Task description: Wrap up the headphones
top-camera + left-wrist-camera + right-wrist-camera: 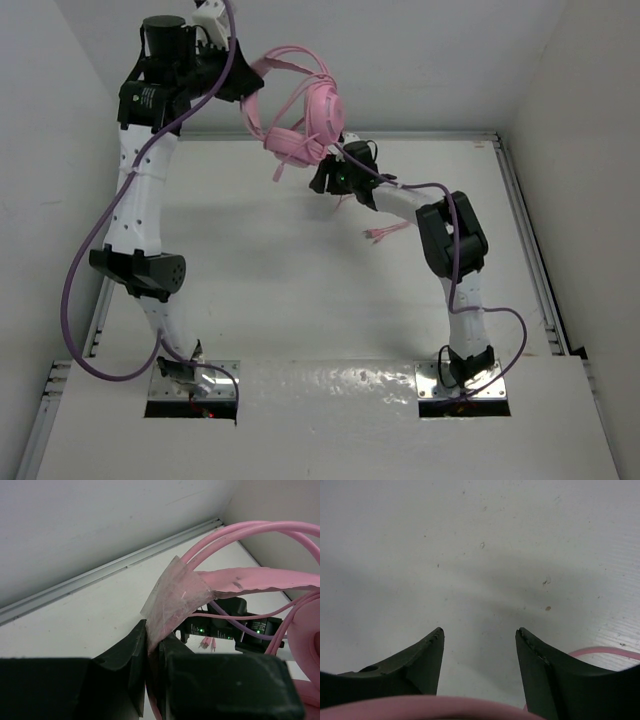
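Note:
The pink headphones (305,120) hang in the air at the back of the table, held up by my left gripper (245,85). That gripper (152,637) is shut on the thin double headband (240,535) where clear tape (175,597) wraps it. An ear cup (325,108) hangs to the right. The pink cord trails down and its plug end (385,234) lies on the table. My right gripper (325,180) is just below the headphones. In the right wrist view it (480,632) is open and empty above the bare table, with a blurred loop of pink cord (420,709) close to the camera.
Purple arm cables (90,260) loop beside both arms. White walls (400,60) close in the back and sides. A metal rail (530,240) runs along the table's right edge, and another rail (100,575) runs along the back.

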Tool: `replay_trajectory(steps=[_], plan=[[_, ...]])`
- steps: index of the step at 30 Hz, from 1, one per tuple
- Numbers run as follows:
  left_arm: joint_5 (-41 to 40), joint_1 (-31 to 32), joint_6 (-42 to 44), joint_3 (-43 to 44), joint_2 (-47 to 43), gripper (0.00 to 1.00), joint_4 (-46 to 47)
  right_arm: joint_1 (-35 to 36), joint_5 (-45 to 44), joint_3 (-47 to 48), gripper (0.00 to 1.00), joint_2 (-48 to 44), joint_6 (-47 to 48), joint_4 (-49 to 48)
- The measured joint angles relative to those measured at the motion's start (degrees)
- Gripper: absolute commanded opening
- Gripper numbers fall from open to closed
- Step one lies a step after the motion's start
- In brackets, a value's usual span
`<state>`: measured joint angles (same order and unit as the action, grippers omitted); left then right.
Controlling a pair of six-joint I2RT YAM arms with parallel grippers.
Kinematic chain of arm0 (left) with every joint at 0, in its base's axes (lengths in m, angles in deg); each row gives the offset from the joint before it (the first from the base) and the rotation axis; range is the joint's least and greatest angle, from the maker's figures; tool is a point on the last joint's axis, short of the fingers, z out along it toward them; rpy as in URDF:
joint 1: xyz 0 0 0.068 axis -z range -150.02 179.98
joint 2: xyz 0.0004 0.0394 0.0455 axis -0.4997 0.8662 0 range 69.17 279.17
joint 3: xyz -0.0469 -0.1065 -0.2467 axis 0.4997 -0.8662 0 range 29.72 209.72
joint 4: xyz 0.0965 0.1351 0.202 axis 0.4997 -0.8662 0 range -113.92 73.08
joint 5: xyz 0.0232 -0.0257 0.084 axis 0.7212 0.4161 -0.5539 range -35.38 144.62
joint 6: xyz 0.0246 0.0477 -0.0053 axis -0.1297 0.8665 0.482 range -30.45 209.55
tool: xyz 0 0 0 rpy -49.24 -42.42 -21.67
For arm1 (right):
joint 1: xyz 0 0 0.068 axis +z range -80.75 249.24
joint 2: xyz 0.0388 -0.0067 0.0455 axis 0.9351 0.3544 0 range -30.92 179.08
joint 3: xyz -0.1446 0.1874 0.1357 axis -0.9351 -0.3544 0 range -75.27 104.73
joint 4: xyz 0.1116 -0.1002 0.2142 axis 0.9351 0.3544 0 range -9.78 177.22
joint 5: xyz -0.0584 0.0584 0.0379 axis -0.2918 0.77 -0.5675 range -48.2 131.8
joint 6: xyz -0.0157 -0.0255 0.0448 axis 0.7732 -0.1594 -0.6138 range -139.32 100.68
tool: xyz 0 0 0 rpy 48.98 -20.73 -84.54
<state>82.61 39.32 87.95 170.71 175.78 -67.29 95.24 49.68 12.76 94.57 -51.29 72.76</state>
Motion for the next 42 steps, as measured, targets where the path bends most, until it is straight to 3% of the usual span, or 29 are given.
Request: replay_trajectory(steps=[1,2,3,4,6,11,18,23,27,33,37,42], plan=[[-0.2,-0.5,-0.4,0.0,0.0,0.00,0.0,0.0,-0.1,-0.3,0.45,0.2,-0.6,-0.6],[-0.4,-0.9,-1.1,-0.1,0.0,0.00,0.2,0.0,-0.2,-0.5,0.25,0.4,-0.8,-1.0],[-0.4,-1.3,-1.5,-0.2,0.0,0.00,0.4,0.0,-0.2,-0.9,0.25,0.7,-1.6,-1.7],[-0.3,-1.9,-2.2,-0.6,-0.1,0.00,0.9,0.0,-0.4,-1.3,0.09,1.0,-2.5,-2.1],[-0.2,-3.5,-4.2,-1.9,-0.2,0.00,2.0,0.1,-0.6,-1.7,0.00,1.9,-3.0,-2.2],[-0.5,-9.1,-11.1,-5.2,0.0,0.00,4.6,3.7,-1.2,4.7,0.00,5.9,1.4,8.0],[-3.5,-14.3,-18.9,-6.9,3.8,0.00,8.2,22.2,5.7,16.5,0.00,6.7,17.5,22.9],[-8.0,-14.5,-17.3,-10.8,6.9,0.00,8.0,31.8,9.1,20.8,0.00,5.9,25.0,34.1],[-15.5,-14.2,-10.7,-17.0,8.0,0.00,8.8,32.3,9.3,23.7,0.00,3.2,29.1,43.1],[-29.4,-10.1,9.0,-34.3,6.5,0.00,14.7,30.2,3.8,29.9,0.00,-6.5,33.2,53.9],[-30.1,-5.5,19.5,-45.3,3.7,0.00,14.5,26.0,-5.2,30.5,0.00,-13.4,36.1,61.4],[-25.0,-3.3,28.8,-43.9,1.7,0.00,13.5,17.4,-14.0,30.6,0.00,-16.7,38.0,64.7]])
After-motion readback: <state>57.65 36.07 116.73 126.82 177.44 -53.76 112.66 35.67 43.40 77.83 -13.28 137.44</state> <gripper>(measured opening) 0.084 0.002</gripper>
